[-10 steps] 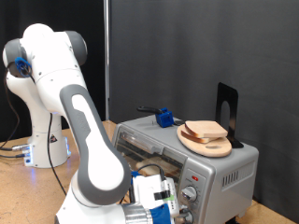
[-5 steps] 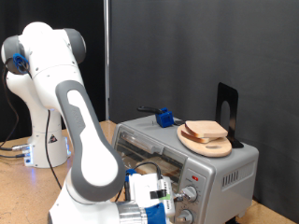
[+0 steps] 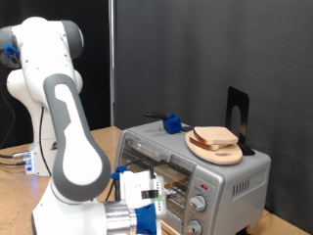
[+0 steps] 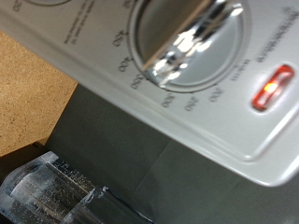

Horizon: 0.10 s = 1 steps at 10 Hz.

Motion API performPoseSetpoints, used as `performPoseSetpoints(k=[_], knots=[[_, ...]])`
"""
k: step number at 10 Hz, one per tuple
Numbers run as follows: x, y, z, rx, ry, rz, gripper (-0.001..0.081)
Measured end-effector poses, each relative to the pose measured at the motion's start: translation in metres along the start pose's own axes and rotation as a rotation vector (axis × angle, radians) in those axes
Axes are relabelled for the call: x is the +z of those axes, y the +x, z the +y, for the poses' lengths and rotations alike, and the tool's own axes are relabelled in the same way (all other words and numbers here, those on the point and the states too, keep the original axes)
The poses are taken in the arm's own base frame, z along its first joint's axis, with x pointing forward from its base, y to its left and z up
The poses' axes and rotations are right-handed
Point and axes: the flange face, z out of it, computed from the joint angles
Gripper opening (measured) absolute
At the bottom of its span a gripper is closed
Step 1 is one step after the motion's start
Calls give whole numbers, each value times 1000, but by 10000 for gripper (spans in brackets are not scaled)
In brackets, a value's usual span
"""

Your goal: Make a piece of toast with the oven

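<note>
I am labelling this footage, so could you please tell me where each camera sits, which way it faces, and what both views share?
Exterior view: off the arm, facing the oven, with the two pieces of toast on a wooden plate on top; shows the arm and the gripper by the oven's front.
Wrist view: on the hand, close on a knob and red light; a finger shows.
Shared: the oven's control panel.

End effector (image 3: 147,201) fingertips cut off by exterior view's bottom

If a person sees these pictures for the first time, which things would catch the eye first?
The big white robot arm fills the exterior view's left, its gripper low before the oven. The two pieces of toast lie on a wooden plate atop the oven. In the wrist view, a red light glows beside a knob.
</note>
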Motion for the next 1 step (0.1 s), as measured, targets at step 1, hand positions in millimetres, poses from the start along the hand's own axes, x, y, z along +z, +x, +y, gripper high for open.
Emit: performPoseSetpoints(k=[1], knots=[[-6,-4,-2,21,-11,-1,808]])
